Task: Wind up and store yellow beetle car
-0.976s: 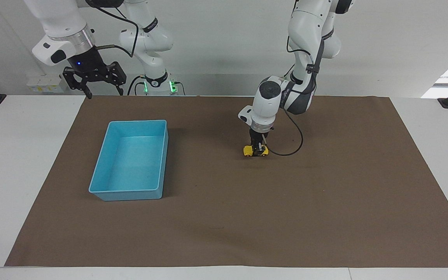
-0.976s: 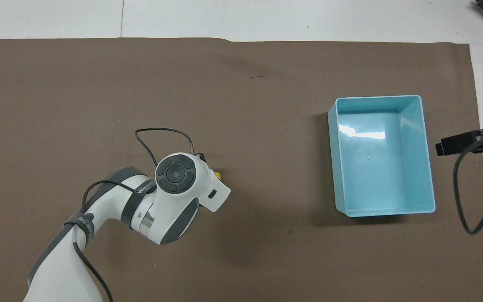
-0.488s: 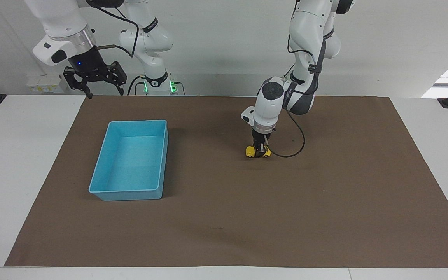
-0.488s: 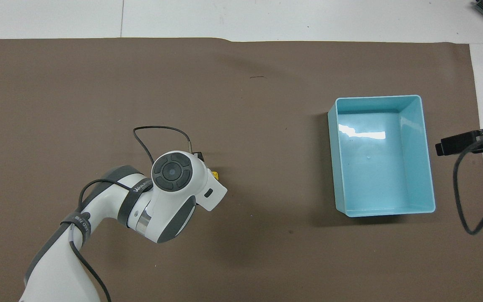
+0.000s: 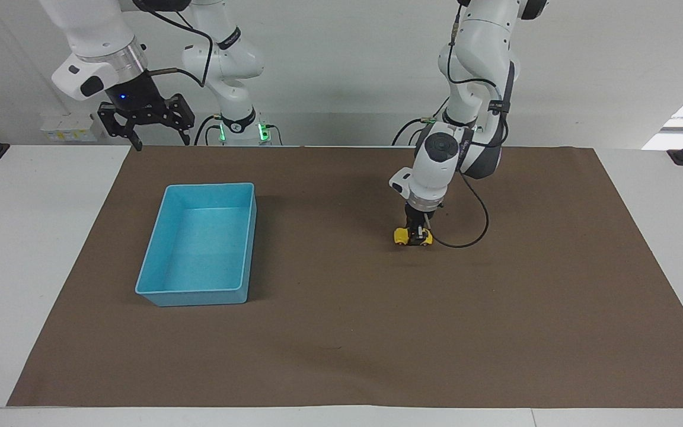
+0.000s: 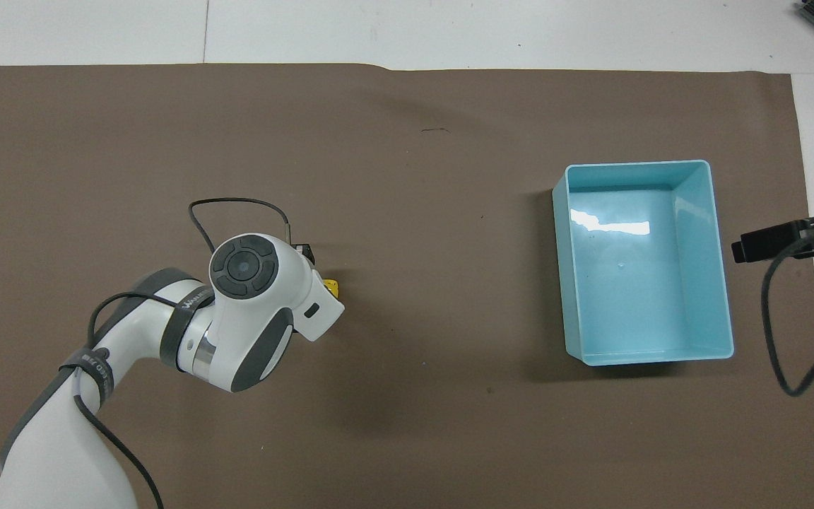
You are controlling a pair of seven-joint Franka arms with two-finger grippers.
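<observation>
Your left tool (image 5: 417, 236) was down at the brown mat (image 5: 341, 332), its fingers closed on the yellow beetle car (image 5: 412, 236), whose wheels appeared to rest on the mat. In the overhead view only a sliver of the car (image 6: 332, 286) showed past the arm's white wrist. The car sat roughly midway between the counter's two long edges, a little toward the left arm's end.

Judging by this, you were in the winding step: the car was gripped and pressed to the mat, the way a pull-back toy gets wound. Whether the winding was finished could not be told. Storing was not yet done. The light blue tray (image 5: 163, 290) lay empty toward the right arm's end of the mat, well apart from the car. What was left, as I judged it, was to lift the car, carry it over the tray and let it go inside.

Your right tool (image 5: 143, 121) waited with its fingers spread and empty, raised over the right arm's end of the mat. In the overhead view it showed only as a dark tip (image 6: 767, 244) just beside the tray.

The white counter (image 5: 33, 237) carried the wide, flat brown mat, which covered most of it. A plain pale wall (image 5: 329, 65) stood past the robots' bases, with a black cable (image 5: 466, 237) looping from the left wrist onto the mat.
</observation>
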